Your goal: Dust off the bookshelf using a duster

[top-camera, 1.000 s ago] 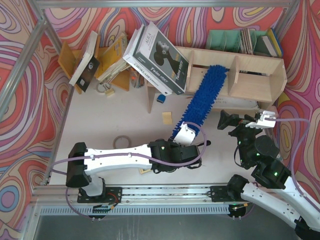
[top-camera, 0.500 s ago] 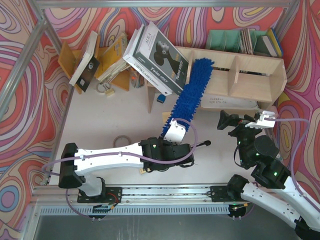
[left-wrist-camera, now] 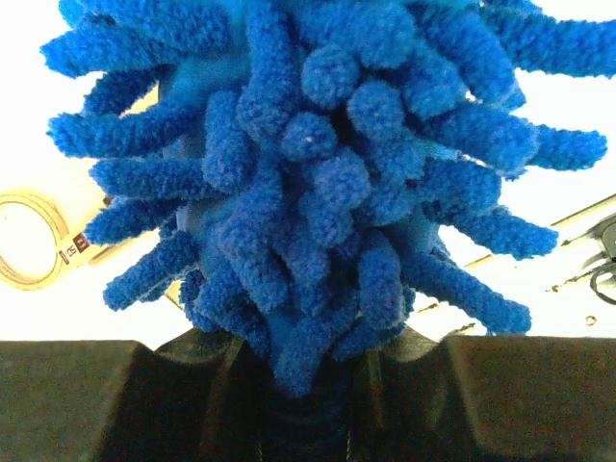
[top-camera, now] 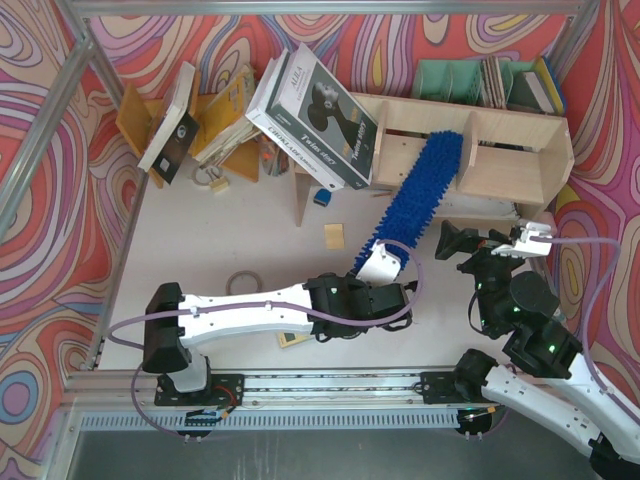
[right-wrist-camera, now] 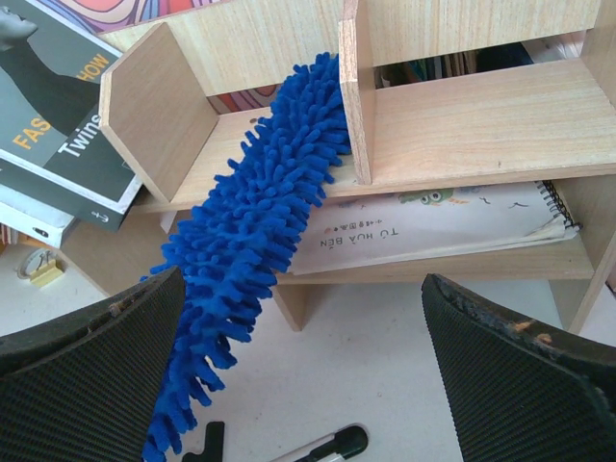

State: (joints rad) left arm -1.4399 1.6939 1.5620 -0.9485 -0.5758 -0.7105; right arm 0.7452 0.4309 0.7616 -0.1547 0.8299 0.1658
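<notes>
The blue fluffy duster (top-camera: 415, 195) slants from my left gripper (top-camera: 385, 265) up to the pale plywood bookshelf (top-camera: 510, 150). Its tip lies on the upper tier, against the middle divider. In the left wrist view the duster (left-wrist-camera: 318, 164) fills the frame, and the left gripper (left-wrist-camera: 308, 375) is shut on its base. The right wrist view shows the duster (right-wrist-camera: 260, 221) lying across the bookshelf (right-wrist-camera: 462, 115) in the left compartment. My right gripper (top-camera: 490, 243) hovers in front of the shelf, open and holding nothing. The open right gripper (right-wrist-camera: 303, 366) is just right of the duster.
Magazines (top-camera: 315, 110) lean on the shelf's left end. An orange rack of books (top-camera: 190, 115) stands at back left, green file holders (top-camera: 450, 80) behind the shelf. A spiral notebook (right-wrist-camera: 433, 226) lies on the lower tier. A tape roll (top-camera: 243, 284) and a black-and-silver rod (right-wrist-camera: 327, 448) lie on the table.
The duster swept left along the upper tier toward the magazines, then back right to the divider. The left arm shifted with it. The right arm stayed still.
</notes>
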